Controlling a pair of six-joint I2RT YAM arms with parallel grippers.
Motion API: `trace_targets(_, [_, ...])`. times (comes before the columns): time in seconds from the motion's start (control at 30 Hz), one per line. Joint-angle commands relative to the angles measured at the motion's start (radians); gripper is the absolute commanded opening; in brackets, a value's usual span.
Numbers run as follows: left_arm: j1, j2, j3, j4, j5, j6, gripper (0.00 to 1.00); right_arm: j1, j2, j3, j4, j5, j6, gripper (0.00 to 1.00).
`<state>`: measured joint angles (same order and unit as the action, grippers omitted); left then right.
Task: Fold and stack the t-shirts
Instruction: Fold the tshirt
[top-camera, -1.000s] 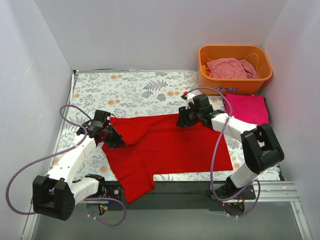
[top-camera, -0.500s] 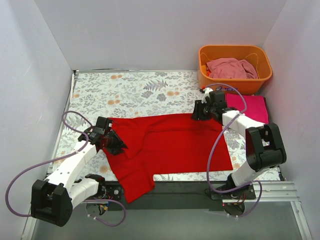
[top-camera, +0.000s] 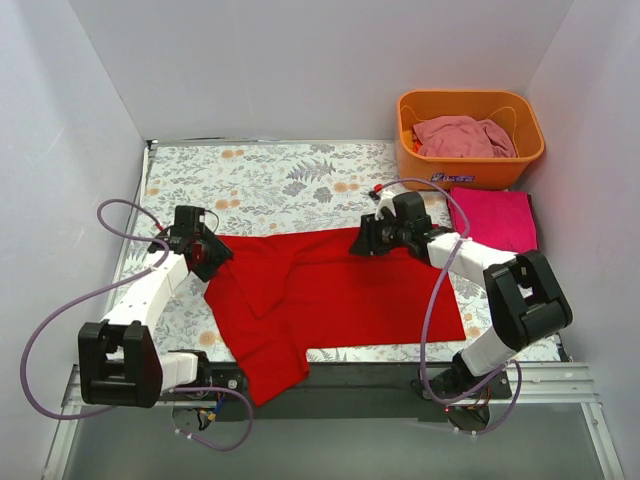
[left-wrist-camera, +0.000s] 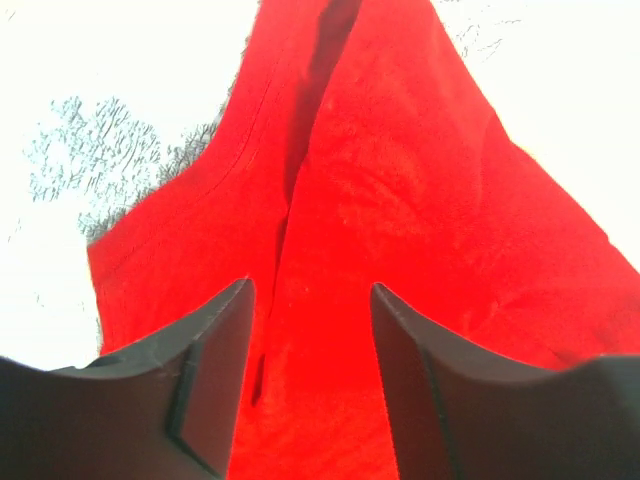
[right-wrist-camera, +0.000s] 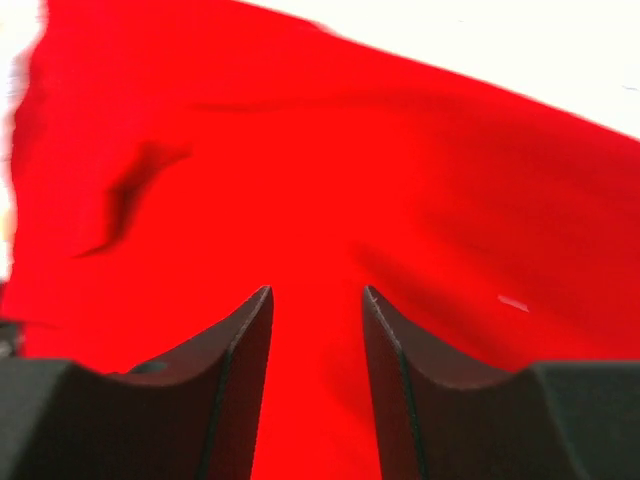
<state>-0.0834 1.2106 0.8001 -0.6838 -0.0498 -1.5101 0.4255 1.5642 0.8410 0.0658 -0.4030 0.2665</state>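
A bright red t-shirt lies spread flat on the flowered table, with a fold running down its left part and a sleeve hanging over the near edge. My left gripper hovers at the shirt's left edge. In the left wrist view it is open, and the red cloth lies loose below it. My right gripper is at the shirt's far edge, open over red cloth. A magenta-pink t-shirt lies folded at the right. A pale pink t-shirt is bunched in the basket.
An orange plastic basket stands at the far right corner, just behind the folded magenta shirt. White walls close in the table on the left, back and right. Purple cables loop from both arms.
My left gripper has opened, let go of the red shirt's left side and drawn back and to the left. My right gripper swung right along the far edge, then back left.
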Motion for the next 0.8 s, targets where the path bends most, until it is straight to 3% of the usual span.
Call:
trace_targets(0.0, [0.011,0.023,0.034,0.046,0.037,0.105,0.47,0.082,0.013,-0.002,0.140,-0.069,0.106,0.46])
trace_targets(0.13, [-0.044,-0.041,-0.021,0.040,0.136,0.160,0.46,0.166,0.071,0.013,0.189,-0.053,0.155,0.45])
trace_targets(0.37, [-0.301,-0.109,-0.062,0.024,-0.007,0.137,0.54,0.216,0.109,0.015,0.195,-0.002,0.165,0.45])
trace_targets(0.6, [-0.496,0.078,0.027,0.006,-0.154,0.084,0.57,0.216,0.085,-0.013,0.192,0.030,0.171,0.50])
trace_targets(0.77, [-0.616,0.207,0.141,-0.072,-0.342,0.041,0.58,0.217,0.088,-0.013,0.193,0.023,0.169,0.50])
